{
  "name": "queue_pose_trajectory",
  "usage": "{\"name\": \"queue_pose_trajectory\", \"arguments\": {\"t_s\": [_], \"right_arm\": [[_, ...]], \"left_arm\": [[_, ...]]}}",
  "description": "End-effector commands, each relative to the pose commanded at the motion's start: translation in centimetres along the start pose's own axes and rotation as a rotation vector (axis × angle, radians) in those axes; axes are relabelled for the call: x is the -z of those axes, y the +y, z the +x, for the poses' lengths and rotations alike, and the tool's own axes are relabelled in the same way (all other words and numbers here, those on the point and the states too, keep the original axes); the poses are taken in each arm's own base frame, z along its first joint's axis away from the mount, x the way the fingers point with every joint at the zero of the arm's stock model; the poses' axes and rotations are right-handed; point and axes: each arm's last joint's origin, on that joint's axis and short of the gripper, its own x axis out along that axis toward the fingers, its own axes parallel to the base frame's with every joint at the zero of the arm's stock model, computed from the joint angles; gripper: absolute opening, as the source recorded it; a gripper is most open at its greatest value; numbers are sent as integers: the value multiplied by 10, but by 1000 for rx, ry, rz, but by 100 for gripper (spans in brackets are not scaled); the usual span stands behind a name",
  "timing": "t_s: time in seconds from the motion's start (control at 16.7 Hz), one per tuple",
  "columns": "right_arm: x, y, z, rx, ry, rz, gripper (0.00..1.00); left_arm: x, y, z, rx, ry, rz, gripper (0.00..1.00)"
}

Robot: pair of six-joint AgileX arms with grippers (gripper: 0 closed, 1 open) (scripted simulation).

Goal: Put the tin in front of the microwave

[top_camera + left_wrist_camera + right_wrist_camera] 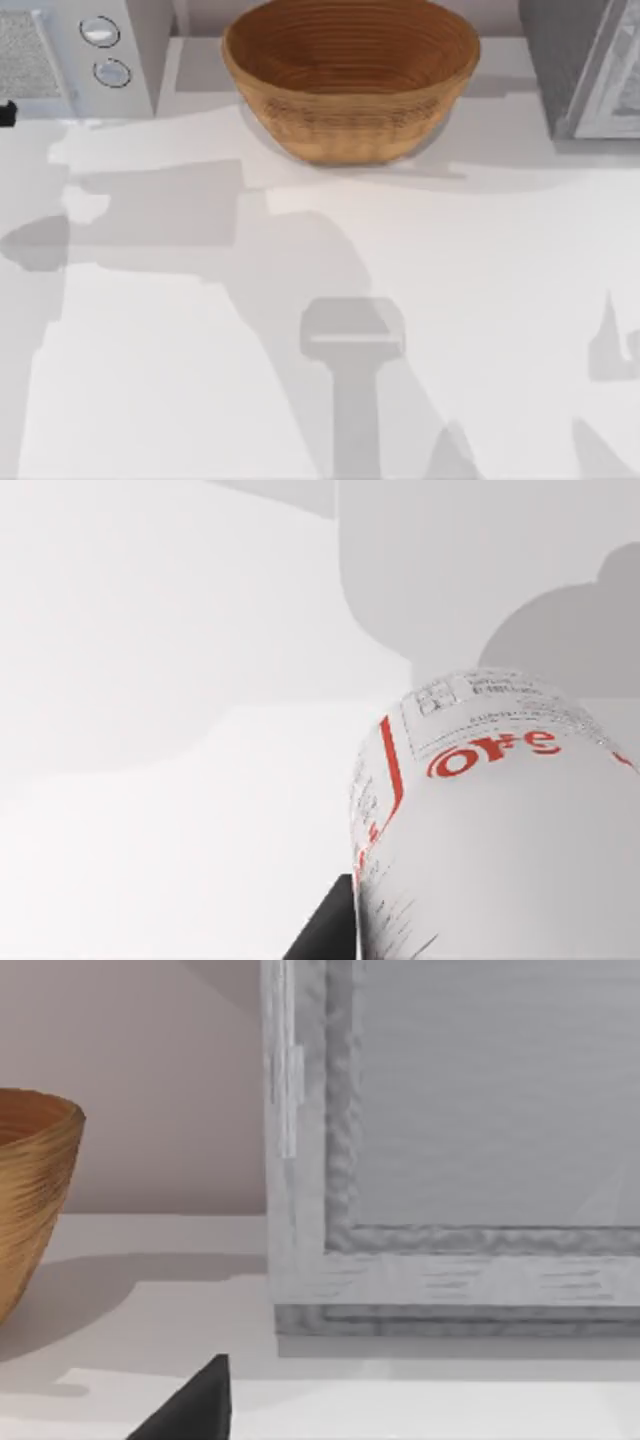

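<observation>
The tin (500, 820), with a white label and red emblem, looms close in the left wrist view and hangs above the white table. My left gripper (490, 945) is shut on it, and one dark finger (325, 930) shows beside its wall. The microwave (70, 50), light grey with two round silver dials (100, 32), stands at the far left corner in the top view. A small black part (5, 113) pokes in at the left edge just in front of it. A dark corner of my right gripper (190, 1410) shows low over the table, near the darker box.
A large woven basket bowl (350, 75) sits at the back centre, also seen as the basket (30, 1200) in the right wrist view. A darker grey speckled box (585, 65) without dials stands at the far right, close before the right wrist camera (450, 1160). Arm shadows cross the white table (480, 300).
</observation>
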Motion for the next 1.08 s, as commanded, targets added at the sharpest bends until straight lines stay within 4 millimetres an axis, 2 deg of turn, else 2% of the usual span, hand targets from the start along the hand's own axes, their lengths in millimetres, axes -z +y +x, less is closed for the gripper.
{"name": "queue_pose_trajectory", "arguments": {"t_s": [0.84,1.08], "right_arm": [[0,0,0,0,0,0,100],[0,0,0,0,0,0,100]], "left_arm": [[1,2,9,0,4,-6,0],[1,2,9,0,4,-6,30]]}}
